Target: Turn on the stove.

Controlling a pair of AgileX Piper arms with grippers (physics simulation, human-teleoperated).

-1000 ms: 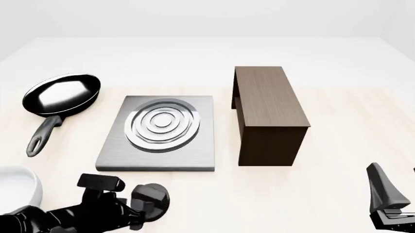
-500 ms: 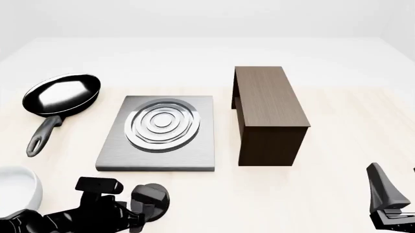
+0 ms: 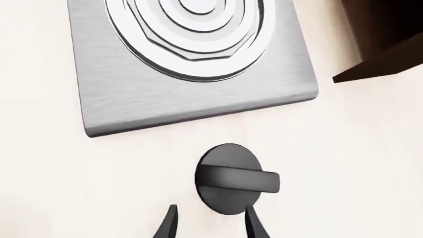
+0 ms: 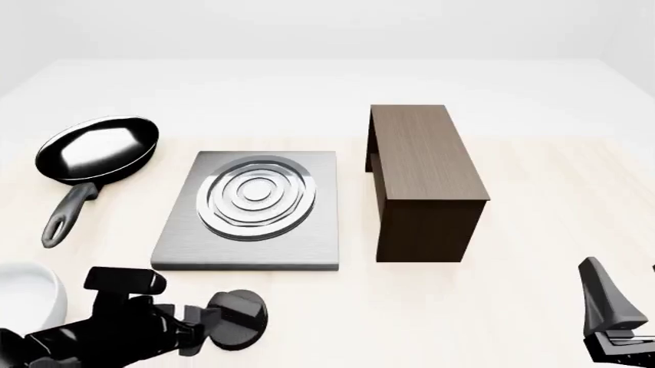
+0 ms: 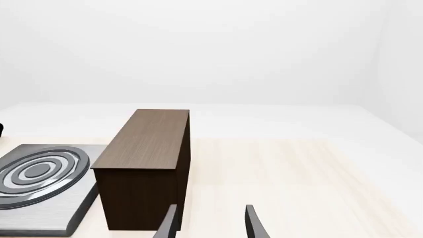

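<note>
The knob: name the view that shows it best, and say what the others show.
The left wrist view: the knob sits whole, its bar handle clear, between stove slab and open left tool. The front view shows it partly behind the arm. The right wrist view misses it.

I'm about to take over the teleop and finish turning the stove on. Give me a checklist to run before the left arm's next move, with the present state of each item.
1. left gripper open: ok, its fingers stand apart in the left wrist view.
2. Left gripper lined up with the knob: ok, the knob sits just ahead of the fingertips.
3. Fingers around the knob's ridge: not ok, they are short of it and not touching.
4. Knob's on or off position: cannot tell, no marks show.
5. Path clear of the stove: ok, the slab lies beyond the knob, apart from it.
6. right gripper out of the way: ok, open, far over at the right front corner.
</note>
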